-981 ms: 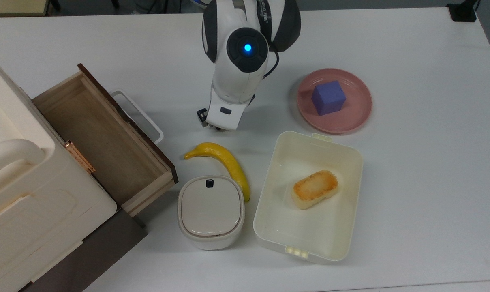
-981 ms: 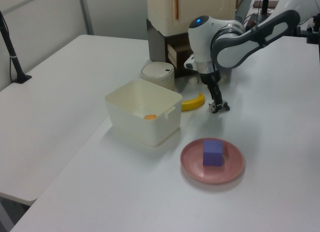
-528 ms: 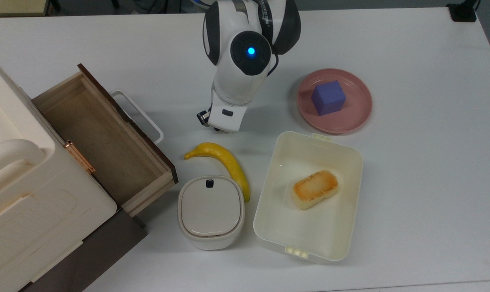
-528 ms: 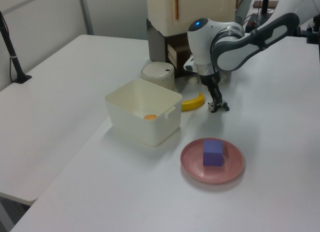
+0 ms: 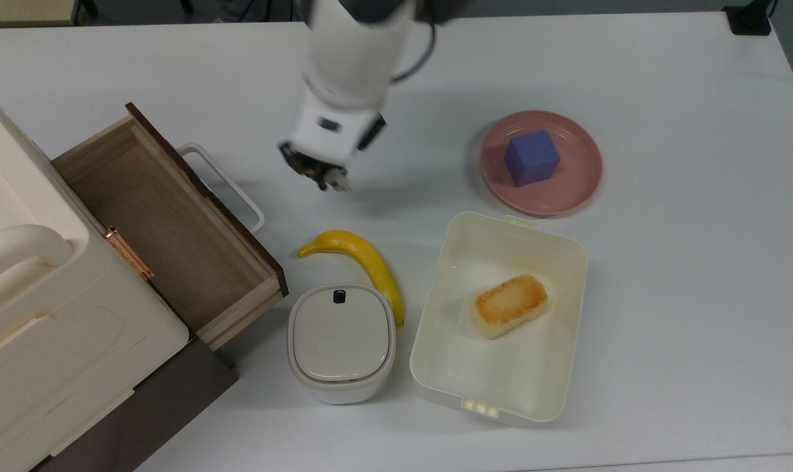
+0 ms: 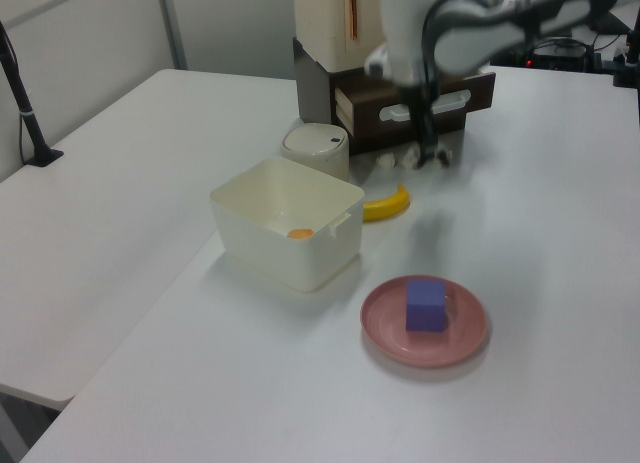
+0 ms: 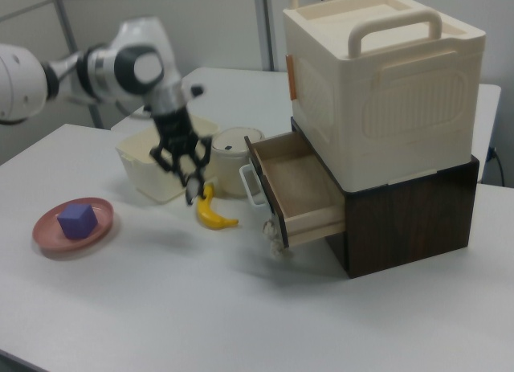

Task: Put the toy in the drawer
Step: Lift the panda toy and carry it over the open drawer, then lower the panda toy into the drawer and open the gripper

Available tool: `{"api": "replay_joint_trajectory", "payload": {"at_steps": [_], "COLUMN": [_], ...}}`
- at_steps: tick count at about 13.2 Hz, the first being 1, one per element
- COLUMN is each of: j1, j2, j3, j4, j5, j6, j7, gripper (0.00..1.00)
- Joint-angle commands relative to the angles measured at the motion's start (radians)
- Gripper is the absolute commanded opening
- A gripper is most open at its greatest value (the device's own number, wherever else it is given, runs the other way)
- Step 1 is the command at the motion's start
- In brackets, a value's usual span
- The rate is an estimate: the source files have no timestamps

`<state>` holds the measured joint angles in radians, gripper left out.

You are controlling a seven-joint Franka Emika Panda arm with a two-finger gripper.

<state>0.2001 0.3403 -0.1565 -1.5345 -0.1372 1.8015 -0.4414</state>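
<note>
The toy [image 7: 190,197], small, black and white, is seen pinched between the closed fingers of the tool [image 5: 323,176], above the bench [image 5: 665,295] between the open drawer [image 5: 203,193] and the plate [image 5: 570,190], nearer the edge from which the arm reaches. It is judged light, stiff and smooth, easily slipped or twisted, so it is best taken across the body, not by the legs. Three toys, one drawer, one banana [image 5: 363,255], one cube [image 5: 531,157], one plate, one tub [image 5: 429,308] and one lidded pot [image 5: 341,341] are counted.
</note>
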Motion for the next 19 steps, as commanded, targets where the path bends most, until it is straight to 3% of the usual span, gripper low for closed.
{"api": "replay_joint_trajectory", "payload": {"at_steps": [1,6,9,13,15,16,19], "j1": [0.001,-0.019,-0.036,-0.059,-0.056,-0.054,-0.08], "j2": [-0.014,-0.009,0.041,0.141,0.117,0.073,-0.021], "j3": [-0.177,-0.297,-0.321,-0.319,-0.31,-0.299,-0.207], "j4": [0.1,0.103,0.099,0.097,0.099,0.094,0.093], "j5": [0.08,0.1,0.105,0.108,0.111,0.113,0.111], "j6": [-0.019,0.166,0.265,0.355,0.348,0.323,0.159], "j7": [-0.123,-0.172,-0.169,-0.119,-0.062,-0.018,0.067], "gripper": [0.0,0.0,0.05,0.35,0.66,1.0,1.0]}}
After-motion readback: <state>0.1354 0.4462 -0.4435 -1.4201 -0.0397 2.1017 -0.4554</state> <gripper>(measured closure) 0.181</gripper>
